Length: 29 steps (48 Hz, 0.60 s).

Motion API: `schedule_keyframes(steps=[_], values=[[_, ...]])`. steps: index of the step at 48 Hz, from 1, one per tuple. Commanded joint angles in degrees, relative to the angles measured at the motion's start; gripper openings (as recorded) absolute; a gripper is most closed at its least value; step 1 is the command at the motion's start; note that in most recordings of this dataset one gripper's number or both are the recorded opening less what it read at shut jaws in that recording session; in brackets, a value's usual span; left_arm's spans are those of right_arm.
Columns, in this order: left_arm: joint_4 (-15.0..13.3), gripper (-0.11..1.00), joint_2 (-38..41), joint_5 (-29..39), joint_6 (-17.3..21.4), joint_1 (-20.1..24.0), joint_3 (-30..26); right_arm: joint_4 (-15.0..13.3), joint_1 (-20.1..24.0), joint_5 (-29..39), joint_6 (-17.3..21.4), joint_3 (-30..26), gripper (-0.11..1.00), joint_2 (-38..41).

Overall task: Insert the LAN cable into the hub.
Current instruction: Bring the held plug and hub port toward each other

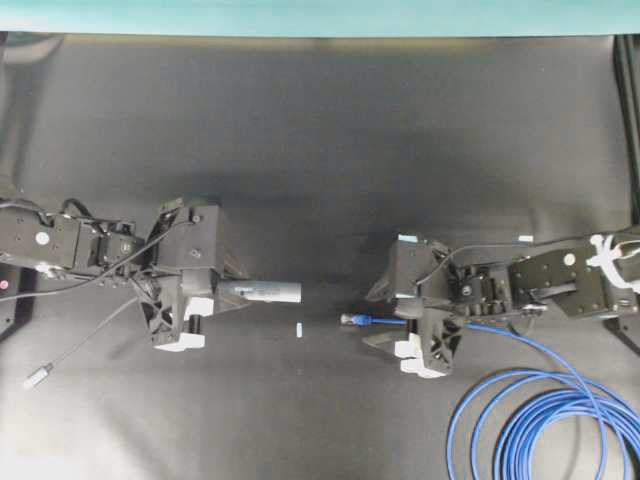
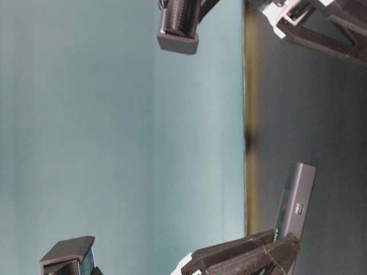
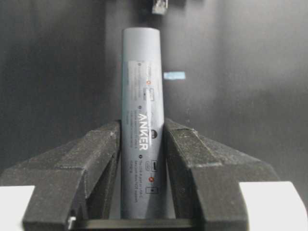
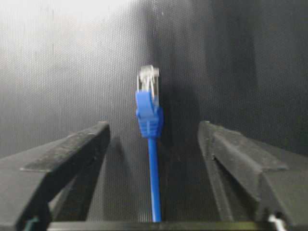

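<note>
The hub [image 1: 265, 292] is a slim dark grey bar. My left gripper [image 1: 225, 294] is shut on its rear half, and its free end points right toward the plug. In the left wrist view the hub [image 3: 142, 82] stands between the two pads of the left gripper [image 3: 142, 129]. Its grey tail cable ends in a silver plug [image 1: 37, 378] at the left. The blue LAN cable's plug [image 1: 353, 320] lies between the spread fingers of my right gripper [image 1: 382, 318]. In the right wrist view the plug [image 4: 148, 79] and its boot touch neither finger of the right gripper [image 4: 154, 127]. The coils [image 1: 545, 425] lie at the bottom right.
A small white tape mark [image 1: 298, 329] lies on the black mat between the hub and the plug. A teal backdrop [image 1: 320, 15] runs along the far edge. A dark frame post [image 1: 628, 120] stands at the right edge.
</note>
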Motion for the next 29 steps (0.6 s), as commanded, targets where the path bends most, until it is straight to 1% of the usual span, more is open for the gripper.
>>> schedule_keyframes(steps=[1,3,4,6,7,10,12,19,29], values=[[0.2,0.28,-0.9,-1.0,0.0,-0.1,-0.4,0.2,0.4,-0.1,-0.2,-0.7,0.66,1.7],[0.2,0.28,-1.0,-1.1,0.0,-0.1,-0.4,0.1,0.5,0.0,-0.2,-0.8,0.6,1.8],[0.2,0.28,-1.0,-1.1,0.0,-0.1,-0.4,0.2,0.6,0.2,-0.2,-0.8,0.55,1.8],[0.2,0.28,-1.0,-1.1,0.0,-0.1,-0.4,0.1,0.8,0.4,-0.1,-0.6,0.45,1.8],[0.2,0.28,-1.0,-1.1,0.0,-0.1,-0.4,0.2,0.8,0.4,0.1,-0.6,0.37,1.8],[0.2,0.28,-0.9,-1.1,0.0,-0.1,-0.4,0.2,0.8,0.6,0.4,-0.4,0.2,1.5],[0.2,0.28,-1.0,-1.1,0.0,-0.1,-0.4,0.3,0.8,0.9,0.4,-0.4,0.12,1.1],[0.2,0.28,-0.9,-1.1,0.2,-0.1,-0.9,0.3,0.3,2.5,0.6,-0.5,0.13,-1.4],[0.1,0.28,-0.5,-1.1,0.8,0.1,-2.7,-0.1,-1.5,6.2,0.1,-2.6,0.13,-8.1]])
